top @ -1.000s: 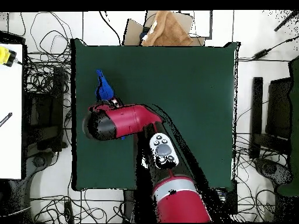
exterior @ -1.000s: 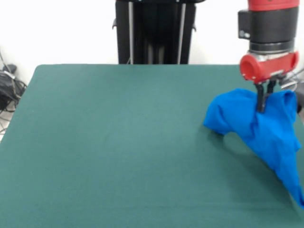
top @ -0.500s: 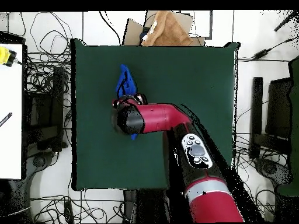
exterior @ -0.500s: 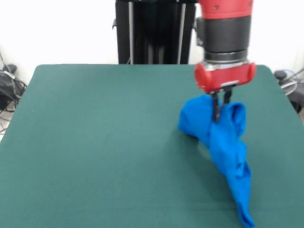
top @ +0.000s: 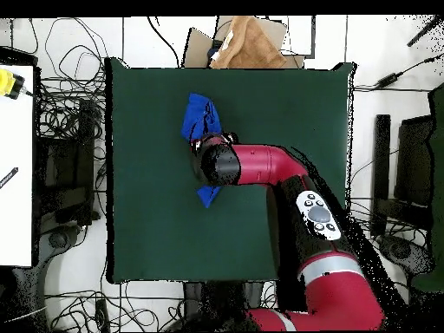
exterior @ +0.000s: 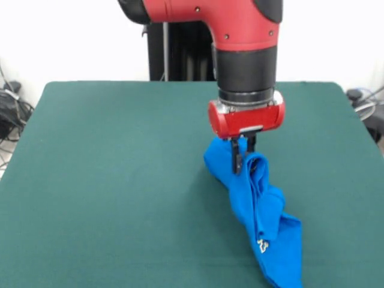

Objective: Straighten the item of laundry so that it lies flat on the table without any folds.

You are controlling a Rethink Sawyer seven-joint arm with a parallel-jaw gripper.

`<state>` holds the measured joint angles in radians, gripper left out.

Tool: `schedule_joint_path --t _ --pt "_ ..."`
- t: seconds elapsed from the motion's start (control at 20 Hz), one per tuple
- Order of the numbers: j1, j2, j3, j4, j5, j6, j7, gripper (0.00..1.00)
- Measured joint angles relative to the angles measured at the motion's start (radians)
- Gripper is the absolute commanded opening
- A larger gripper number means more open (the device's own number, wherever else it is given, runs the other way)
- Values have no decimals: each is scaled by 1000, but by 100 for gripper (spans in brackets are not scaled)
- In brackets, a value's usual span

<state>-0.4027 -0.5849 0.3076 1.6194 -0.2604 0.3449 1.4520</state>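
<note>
**Shirt gripped by one bunched edge, dragged out in a twisted rope**

The shirt (exterior: 258, 204) lies right of the table's middle in the front view, bunched into a long, twisted strip. Its upper end is lifted at the gripper (exterior: 241, 157); the rest trails toward the near edge, where a speck of white print shows among the folds. In the overhead view the shirt (top: 199, 117) shows on both sides of the wrist, a larger lump on one side and a small tip on the other. The gripper's fingers are closed on a fold at the high end of the shirt, and the cloth hangs from them.

To do this step well, I judge the cloth should be drawn away from its trailing end, low over the table (exterior: 108, 180), so friction pulls the rope open instead of lifting it whole. A single pinch will not spread the width; a release and a fresh grasp at a sleeve or hem will likely be needed.

Nothing else lies on the felt, so there is room on every side, most of it to the left in the front view. Off the table are cables (top: 65, 104), a brown sack (top: 247, 43) past one edge and a white bench (top: 16, 165) beside another. None of these obstructs the arm (top: 286, 186). The arm itself hides part of the shirt from above.
</note>
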Motion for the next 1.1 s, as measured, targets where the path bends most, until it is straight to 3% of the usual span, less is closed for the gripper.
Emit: schedule_joint_path --t 0.15,0.2,1.1 --pt "6 15 0 -26 0 18 0 0" --pt "8 20 0 -35 0 24 0 100" --pt "18 29 0 -66 0 42 0 100"
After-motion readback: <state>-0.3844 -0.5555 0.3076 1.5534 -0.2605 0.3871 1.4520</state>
